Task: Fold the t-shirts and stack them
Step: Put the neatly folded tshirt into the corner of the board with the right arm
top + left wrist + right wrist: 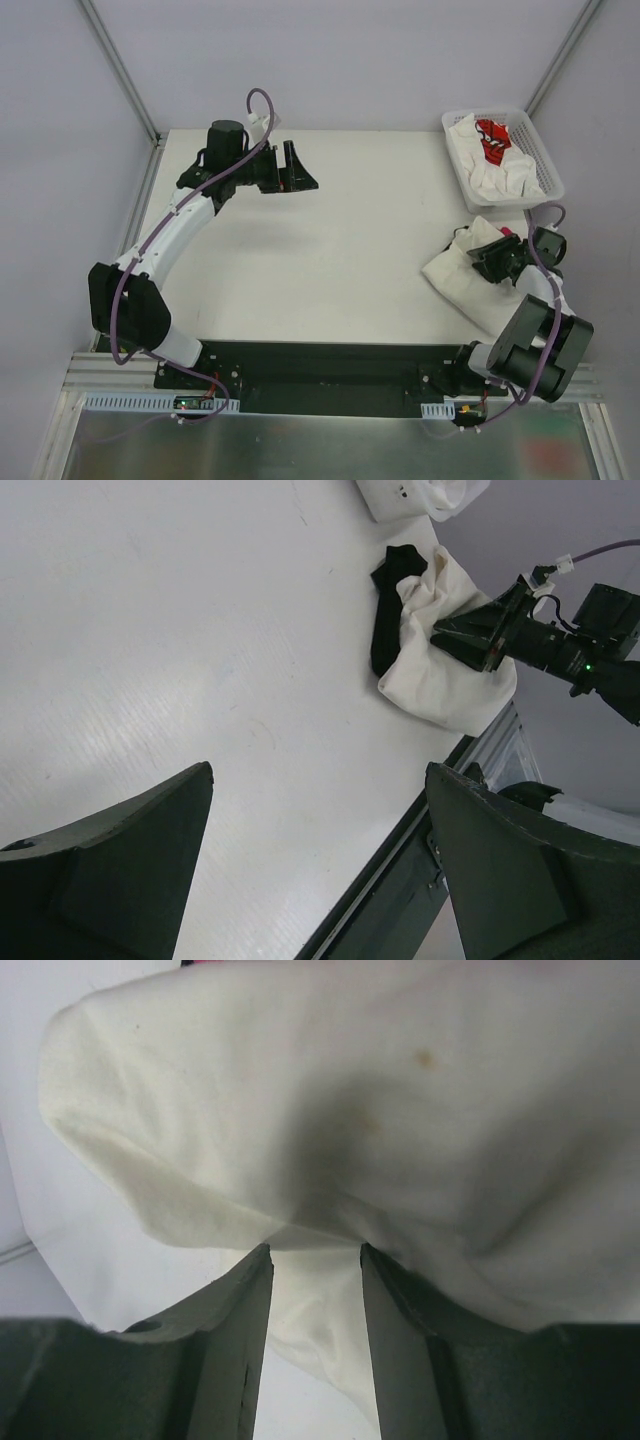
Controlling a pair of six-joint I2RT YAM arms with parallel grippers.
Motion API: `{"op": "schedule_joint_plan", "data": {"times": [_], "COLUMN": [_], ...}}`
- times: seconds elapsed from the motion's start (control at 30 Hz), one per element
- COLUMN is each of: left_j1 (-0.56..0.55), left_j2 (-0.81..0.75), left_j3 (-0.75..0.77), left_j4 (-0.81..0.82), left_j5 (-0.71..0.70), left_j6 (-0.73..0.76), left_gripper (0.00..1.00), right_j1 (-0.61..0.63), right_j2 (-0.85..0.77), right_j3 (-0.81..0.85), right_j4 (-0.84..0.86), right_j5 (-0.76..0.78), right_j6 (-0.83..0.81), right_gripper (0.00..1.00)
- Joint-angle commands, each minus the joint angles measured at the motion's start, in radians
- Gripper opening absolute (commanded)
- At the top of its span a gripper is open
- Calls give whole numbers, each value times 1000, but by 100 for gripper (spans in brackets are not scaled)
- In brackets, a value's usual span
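Looking down from the top camera, I have the left gripper out over the far left-middle of the table, well apart from any cloth. Its fingers are spread wide with nothing between them, only bare tabletop below.

The right gripper is low at the right edge of the table, on a rumpled cream shirt. On the right wrist camera the two fingers stand partly apart. A fold of that cream shirt sits right at their tips and more of it shows through the gap. I can't tell whether the fold is actually pinched or just resting there.

On the left wrist camera, a black shirt lies touching the cream one, partly tucked under its far side.

A bit of pink shows just behind the right gripper, too small to call.

The basket sits at the far right corner, just beyond that pile. It holds bunched white shirts with a red-printed shirt on top. Everything in it is crumpled, and no shirt is laid out flat on the table.
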Motion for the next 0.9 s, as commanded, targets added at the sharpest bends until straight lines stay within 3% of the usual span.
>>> {"op": "schedule_joint_plan", "data": {"times": [0.0,0.17,0.33,0.53,0.67,0.87], "left_j1": [5,5,2,-3,-3,-3], "left_j2": [-50,-52,-53,-41,-42,-35], "left_j3": [-7,-6,-6,4,2,2], "left_j4": [15,15,19,32,32,32], "left_j5": [-3,8,14,25,39,57], "left_j6": [31,23,14,8,11,17], "left_gripper": [86,86,86,86,87,87], "right_j1": [-55,-38,147,386,439,466], "right_j2": [-19,-28,-106,-96,-97,-79], "right_j3": [15,47,181,292,260,234], "right_j4": [-44,-33,-207,-394,-485,-677], "right_j5": [87,9,40,-72,-98,-10], "right_j6": [-53,-59,-153,-217,-292,-377], "right_gripper": [45,47,50,57,64,72]}}
